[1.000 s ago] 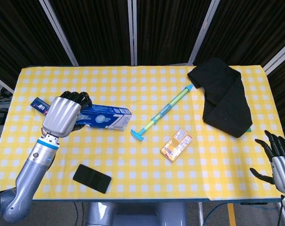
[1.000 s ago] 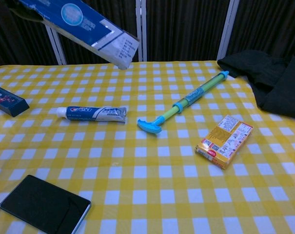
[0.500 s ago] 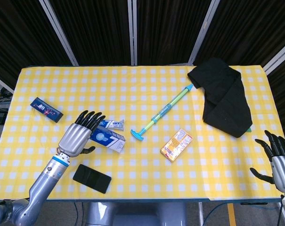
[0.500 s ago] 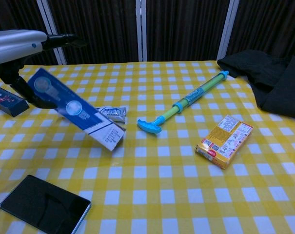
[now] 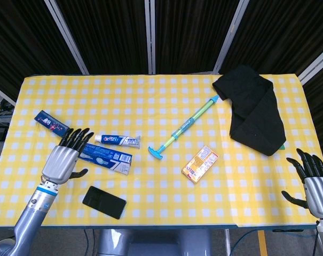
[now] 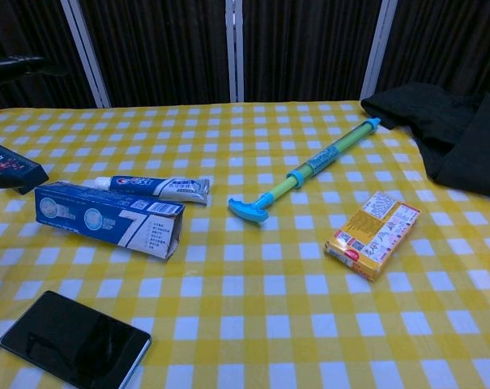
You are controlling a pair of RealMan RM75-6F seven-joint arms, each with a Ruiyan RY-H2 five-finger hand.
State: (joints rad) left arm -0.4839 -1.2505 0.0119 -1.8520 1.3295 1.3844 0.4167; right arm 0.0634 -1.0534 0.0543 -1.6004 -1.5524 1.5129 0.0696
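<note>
Left hand, fingers spread, nothing held, seen beside blue cardboard toothpaste box, whole only in head view.

Chest view cuts off the black cloth and phone at its edges

Both views are bright and evenly lit from above, with a dark curtained backdrop along the top of each frame. The yellow checked tablecloth shows no glare. Shadows are short and soft, lying close under the blue toothpaste box. Focus is sharp throughout; the chest view's far upper left blurs slightly.
</note>
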